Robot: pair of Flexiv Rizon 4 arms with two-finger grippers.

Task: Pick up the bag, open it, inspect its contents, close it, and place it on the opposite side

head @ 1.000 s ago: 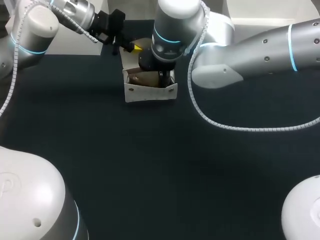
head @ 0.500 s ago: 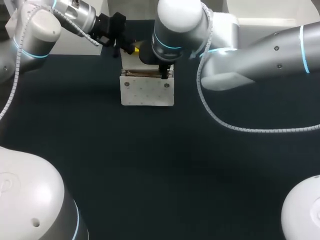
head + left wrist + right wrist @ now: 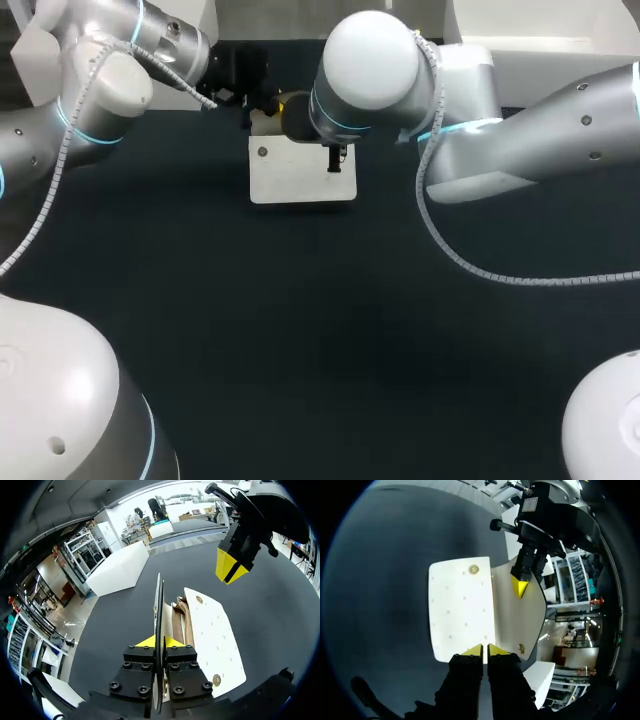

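White handbag at far middle of the dark table (image 3: 300, 330), between both grippers. Left gripper (image 3: 159, 642) pinched narrow on one wall, right gripper (image 3: 484, 650) pinched on the front panel's edge. Probably fairly stiff and sturdy, not easy to tear; best held gently at top edges, near a snap button (image 3: 473, 569).

We're looking at a robotics lab here — the left arm (image 3: 90, 90) and the right arm (image 3: 540, 130), both silver, are hanging over a dark matte table (image 3: 300, 330). Blue light rings are glowing at their joints, white coiled cables (image 3: 450, 256) are looping alongside, and the left gripper (image 3: 159, 641) and right gripper (image 3: 485, 649) are showing bright yellow tips — a test bench through and through.
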